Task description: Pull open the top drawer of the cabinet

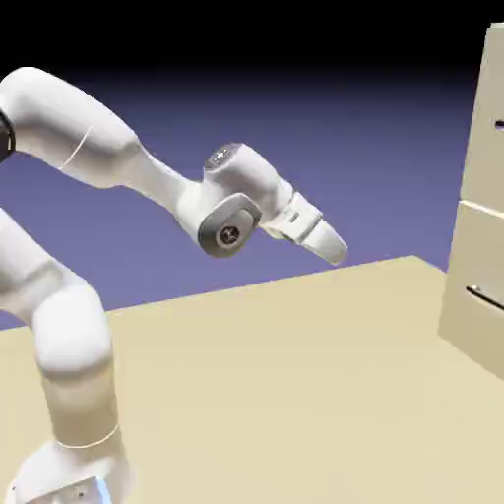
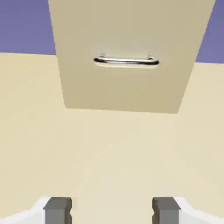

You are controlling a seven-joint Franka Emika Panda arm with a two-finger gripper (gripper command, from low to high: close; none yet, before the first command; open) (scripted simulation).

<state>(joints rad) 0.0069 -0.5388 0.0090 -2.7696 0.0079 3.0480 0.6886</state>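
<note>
The top drawer (image 1: 489, 118) sits shut high in the cabinet (image 1: 480, 212) at the exterior view's right edge, well apart from the end effector (image 1: 333, 246), whose fingers (image 2: 57, 209) stand open and empty. This looks like the approach step; next the arm must rise and reach toward the drawer's handle.

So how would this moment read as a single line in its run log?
phase: approach | hand: open, empty, far from cabinet | handle ahead in hand view | drawers: shut

Beige cabinet (image 1: 479, 197), white arm (image 1: 108, 148), grey fingertips (image 2: 57, 209)
</note>
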